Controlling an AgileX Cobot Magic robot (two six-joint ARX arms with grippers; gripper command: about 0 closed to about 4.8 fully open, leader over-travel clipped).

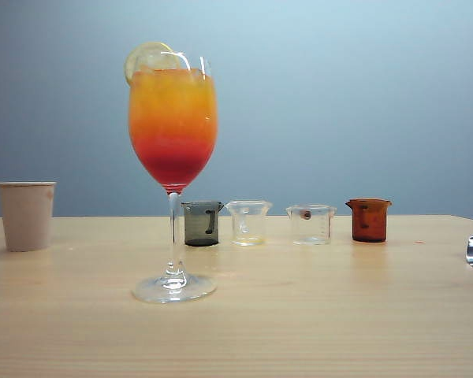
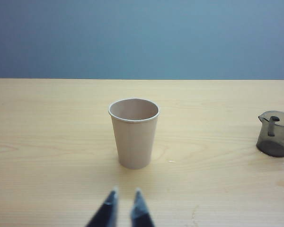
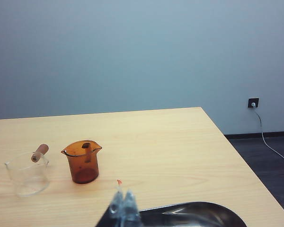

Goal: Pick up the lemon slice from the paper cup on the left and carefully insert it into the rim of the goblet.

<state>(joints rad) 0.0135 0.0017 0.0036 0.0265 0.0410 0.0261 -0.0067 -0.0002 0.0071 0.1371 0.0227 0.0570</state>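
The lemon slice [image 1: 142,57] sits on the far-left rim of the goblet [image 1: 173,126], a tall stemmed glass with an orange-to-red drink. At the left of the table stands the beige paper cup [image 1: 27,215]. My left gripper [image 2: 126,192] hovers a short way in front of the paper cup [image 2: 134,132]; its tips stand a little apart with nothing between them, and the cup's inside is mostly hidden. My right gripper [image 3: 123,194] is over the table's right side with its tips together, near the brown beaker [image 3: 83,161]. Neither gripper shows in the exterior view.
Behind the goblet stand a grey beaker [image 1: 201,223], two clear beakers [image 1: 249,222] [image 1: 310,224] and the brown beaker [image 1: 369,220] in a row. A shiny metal bowl [image 3: 194,215] lies beside the right gripper, near the table's right edge.
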